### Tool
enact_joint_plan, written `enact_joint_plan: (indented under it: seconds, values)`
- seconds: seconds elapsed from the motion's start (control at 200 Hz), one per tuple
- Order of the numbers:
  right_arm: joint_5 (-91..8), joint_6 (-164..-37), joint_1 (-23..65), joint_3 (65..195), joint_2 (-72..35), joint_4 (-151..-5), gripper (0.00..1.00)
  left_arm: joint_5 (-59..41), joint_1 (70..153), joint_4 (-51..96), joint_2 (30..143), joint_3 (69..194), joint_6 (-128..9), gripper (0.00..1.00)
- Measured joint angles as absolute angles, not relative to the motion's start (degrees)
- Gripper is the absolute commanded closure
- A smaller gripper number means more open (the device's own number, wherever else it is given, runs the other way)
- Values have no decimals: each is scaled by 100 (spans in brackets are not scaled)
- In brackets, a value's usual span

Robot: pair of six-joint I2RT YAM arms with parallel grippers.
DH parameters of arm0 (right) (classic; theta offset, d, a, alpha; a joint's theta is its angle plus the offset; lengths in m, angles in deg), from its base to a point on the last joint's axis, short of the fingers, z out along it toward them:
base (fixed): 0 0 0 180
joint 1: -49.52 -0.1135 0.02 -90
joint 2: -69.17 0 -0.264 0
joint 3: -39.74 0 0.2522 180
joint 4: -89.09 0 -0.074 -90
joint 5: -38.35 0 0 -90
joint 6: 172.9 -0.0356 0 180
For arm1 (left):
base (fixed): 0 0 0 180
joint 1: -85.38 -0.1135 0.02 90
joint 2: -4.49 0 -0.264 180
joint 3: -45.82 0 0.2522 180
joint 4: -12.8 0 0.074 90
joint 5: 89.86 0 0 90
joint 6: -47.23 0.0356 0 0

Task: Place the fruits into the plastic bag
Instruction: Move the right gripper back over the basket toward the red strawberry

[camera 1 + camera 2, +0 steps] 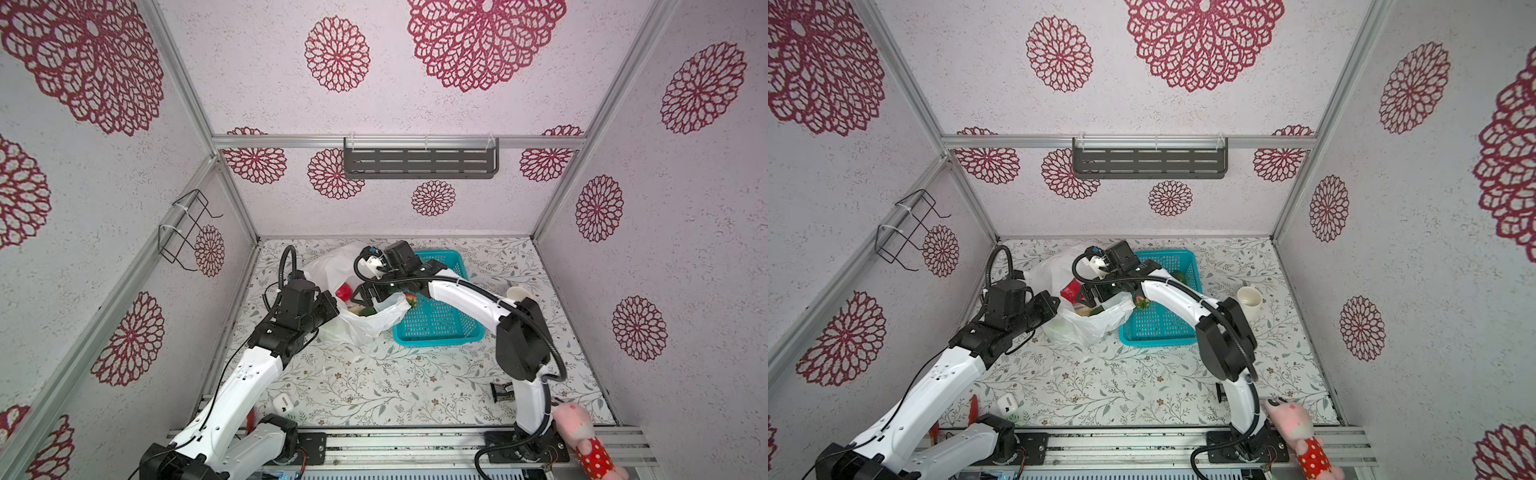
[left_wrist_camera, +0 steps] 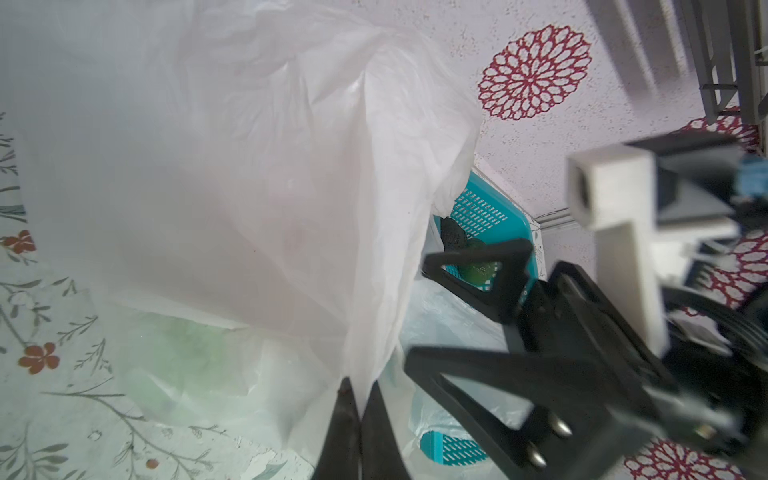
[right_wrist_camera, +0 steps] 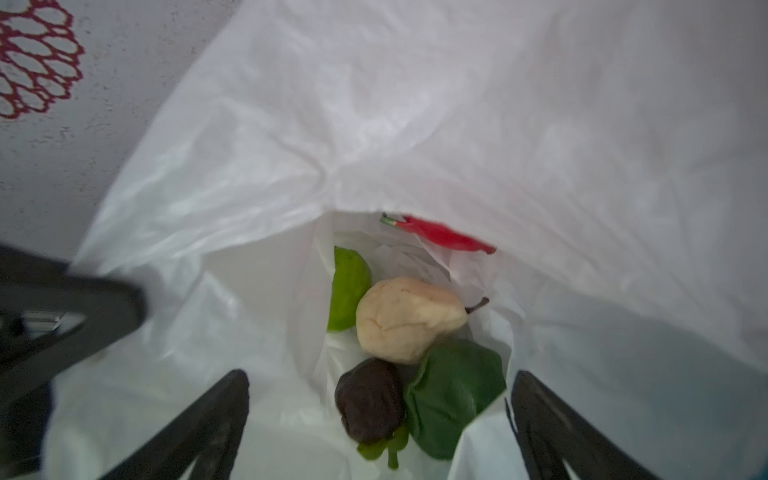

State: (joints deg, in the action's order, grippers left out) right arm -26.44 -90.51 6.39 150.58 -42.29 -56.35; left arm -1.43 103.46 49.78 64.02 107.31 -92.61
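Observation:
The white plastic bag (image 1: 361, 328) (image 1: 1084, 328) stands open left of the basket. My left gripper (image 2: 361, 399) (image 1: 334, 305) is shut on the bag's rim and holds it up. Over the bag's mouth hangs my right gripper (image 3: 380, 382) (image 1: 368, 295), open and holding nothing. Inside the bag lie a pale pear (image 3: 409, 318), a light green fruit (image 3: 349, 291), a dark purple-brown fruit, a dark green fruit (image 3: 453, 395) and a red fruit (image 3: 444, 237), half under a fold. A small red-yellow fruit (image 1: 1142, 302) and a green one (image 1: 1178, 275) lie in the basket.
The teal perforated basket (image 1: 440, 332) (image 1: 1158, 336) touches the bag's right side. A cream cup (image 1: 517, 295) stands right of it. A pink plush toy (image 1: 582, 436) lies at the front right, a small white device (image 1: 282, 403) at the front left.

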Motion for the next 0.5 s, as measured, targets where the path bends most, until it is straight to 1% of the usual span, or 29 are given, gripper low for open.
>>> enact_joint_plan:
  seconds: [0.155, 0.29, 0.39, 0.5]
  values:
    - [-2941, -9211, 728, 13810, -2693, -6134, 1, -75, 10318, 4961, 6402, 10731, -9325, 100]
    - [-3442, -9650, 1179, 12973, -1698, -6634, 2, -71, 10305, 4943, 6402, 10731, -9403, 100]
    - [-3776, -10096, 1716, 12663, -1598, -6796, 5, -62, 10305, 4933, 6402, 10731, -9462, 100]
    - [-3936, -10393, 2160, 12663, -2149, -6737, 10, -44, 10303, 4919, 6402, 10731, -9502, 100]
